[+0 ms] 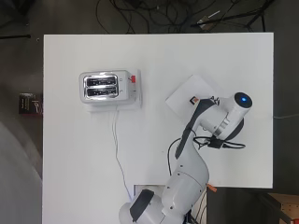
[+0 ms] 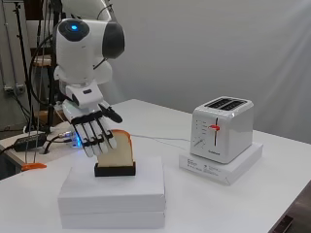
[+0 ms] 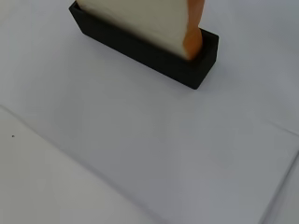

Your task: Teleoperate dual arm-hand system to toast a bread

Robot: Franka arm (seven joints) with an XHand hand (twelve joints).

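Side view: the black and white hand (image 2: 90,128) hangs with fingers straight, pointing down, holding nothing, just in front of a pale bread slice with orange crust (image 2: 118,149). The slice stands upright in a black rectangular holder (image 2: 115,170) on a stack of white blocks (image 2: 116,199). Wrist view: slice and holder appear close.

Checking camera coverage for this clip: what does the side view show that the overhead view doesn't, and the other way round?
Only the side view shows the hand's fingers straight and pointing down beside the bread slice, which stands upright in a black holder on a stack of white blocks. Only the overhead view looks straight down on the toaster's two empty slots and its cable trailing toward the arm's base. Both show the toaster with its red lever on a white base.
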